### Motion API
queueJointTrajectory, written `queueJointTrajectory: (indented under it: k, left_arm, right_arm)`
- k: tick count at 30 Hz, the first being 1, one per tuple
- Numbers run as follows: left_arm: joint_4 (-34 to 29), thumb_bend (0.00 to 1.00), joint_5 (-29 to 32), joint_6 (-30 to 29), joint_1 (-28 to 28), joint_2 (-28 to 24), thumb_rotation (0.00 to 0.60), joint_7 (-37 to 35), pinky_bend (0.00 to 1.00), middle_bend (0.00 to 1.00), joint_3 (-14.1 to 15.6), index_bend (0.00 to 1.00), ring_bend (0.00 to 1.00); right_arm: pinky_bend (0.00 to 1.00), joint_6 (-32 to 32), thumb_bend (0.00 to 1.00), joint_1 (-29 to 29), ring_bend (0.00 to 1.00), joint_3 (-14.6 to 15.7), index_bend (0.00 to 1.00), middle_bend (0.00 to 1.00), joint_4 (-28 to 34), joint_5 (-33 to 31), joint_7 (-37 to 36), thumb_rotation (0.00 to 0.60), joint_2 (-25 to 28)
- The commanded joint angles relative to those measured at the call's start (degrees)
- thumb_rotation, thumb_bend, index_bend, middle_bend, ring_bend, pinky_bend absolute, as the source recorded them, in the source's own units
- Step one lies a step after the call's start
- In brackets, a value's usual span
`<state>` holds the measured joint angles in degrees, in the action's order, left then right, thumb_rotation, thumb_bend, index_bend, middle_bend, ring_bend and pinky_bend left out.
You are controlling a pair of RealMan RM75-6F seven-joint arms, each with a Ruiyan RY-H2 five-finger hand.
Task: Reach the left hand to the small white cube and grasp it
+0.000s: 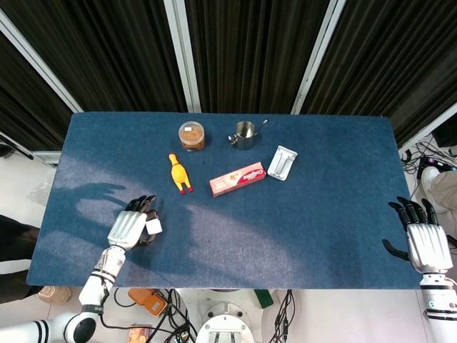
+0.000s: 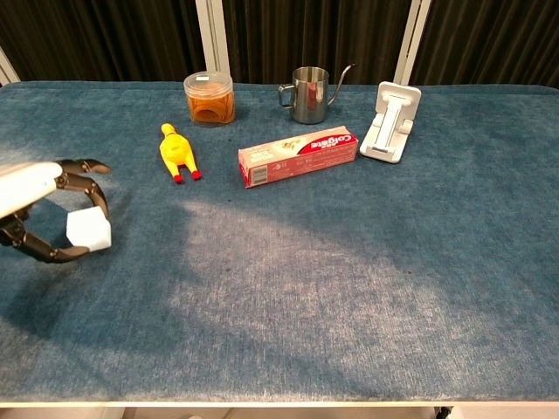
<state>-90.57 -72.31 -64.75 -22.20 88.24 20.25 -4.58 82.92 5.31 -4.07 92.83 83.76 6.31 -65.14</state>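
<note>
**Left hand closing around the cube**

Over the blue table (image 1: 300, 214), the left hand (image 1: 130, 228) is lying palm-down, fingers (image 2: 87, 179) curling around the white cube (image 2: 88, 229) near the front left edge. The right hand (image 1: 425, 243) is resting flat, fingers spread, holding nothing.
</note>
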Motion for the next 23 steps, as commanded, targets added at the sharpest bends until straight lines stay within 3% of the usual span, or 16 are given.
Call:
queueJointTrajectory:
  k: [1,17,20,23]
  left_arm:
    - [-3.34,0.35,-1.21,-1.34,-0.86,-2.75,0.600,1.52,0.10,0.07,-1.25,0.55,0.00]
    - [-25.53,0.35,-5.62,-4.14,-6.01,-19.86,0.600,6.65,0.10,0.08,-9.58,0.55,0.00]
    - [-29.53,0.35,-3.98,-3.62,-6.47,-22.07,0.600,3.87,0.10,0.08,-10.89,0.55,0.00]
    - [-33.62,0.35,-2.21,-1.73,-6.65,-24.61,0.600,-4.55,0.10,0.08,-12.13,0.55,0.00]
  right_arm:
    - [0.09,0.02,0.31,-0.01,0.19,0.02,0.26,0.19,0.00,0.04,0.00,0.600,0.01]
    - [0.09,0.38,0.31,-0.20,0.19,0.11,0.26,0.19,0.15,0.19,0.11,0.600,0.06]
    - [0.09,0.43,0.31,-0.23,0.19,0.15,0.26,0.19,0.14,0.31,0.05,0.600,0.07]
    - [0.09,0.49,0.31,-0.25,0.19,0.13,0.26,0.19,0.12,0.32,-0.06,0.600,0.11]
